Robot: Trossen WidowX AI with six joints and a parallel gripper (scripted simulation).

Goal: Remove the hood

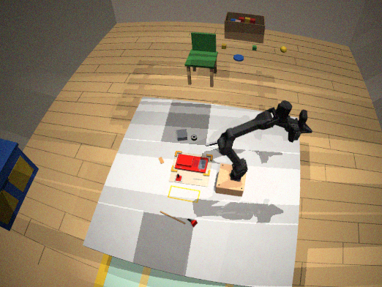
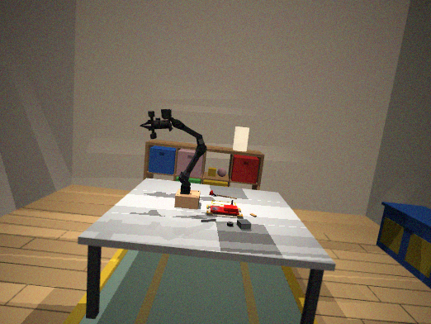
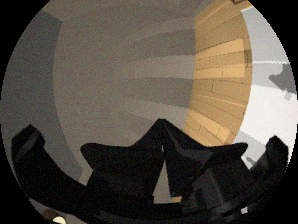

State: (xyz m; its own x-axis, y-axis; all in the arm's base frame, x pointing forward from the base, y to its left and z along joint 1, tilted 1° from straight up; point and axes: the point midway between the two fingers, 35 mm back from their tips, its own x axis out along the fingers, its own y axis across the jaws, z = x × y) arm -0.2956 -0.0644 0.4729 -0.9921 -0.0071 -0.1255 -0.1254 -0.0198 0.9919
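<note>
1. The hood, apparently the raised red panel (image 1: 185, 160) (image 2: 231, 209), is on the toy car (image 1: 177, 168) (image 2: 215, 212), toward 9 o'clock of its grey patch in the top view; clock directions below use that view, 12 at its upper edge.
2. Orange-yellow corner brackets (image 1: 178, 153) stand around the car, and a cream board (image 1: 194, 180) extends from it toward 6 o'clock, carrying a small red-and-black piece (image 1: 178, 178).
3. The marked area, a yellow outline (image 1: 185, 188) on the counter (image 1: 256, 238) (image 2: 165, 240) (image 3: 275, 110), lies at 6 o'clock from the car, just beyond the board. The hood is outside it.
4. An orange chip (image 1: 161, 159) (image 2: 253, 215) lies at 9 o'clock from the car.
5. Near 12 o'clock are a dark grey block (image 1: 181, 135) (image 2: 243, 224) and, just beside it, a black ring (image 1: 192, 138) (image 2: 229, 224). A thin dark bar (image 1: 211, 144) (image 2: 208, 221) lies near 1 o'clock.
6. Beyond the outline, toward 6 o'clock, a wooden stick (image 1: 172, 217) slants beside a red-and-black part (image 1: 194, 222).
7. The arm's wooden base (image 1: 230, 190) (image 2: 187, 201) sits at 4 o'clock from the car.
8. The end effector (image 1: 309, 129) (image 2: 141, 125) (image 3: 161, 121) is raised toward 2 o'clock, well apart from the car. It is closed, fingertips together, gripping nothing.
9. Farther out, a green chair (image 1: 203, 58) stands on the floor at 12 o'clock, with a toy bin (image 1: 244, 31) at 1 o'clock.
</note>
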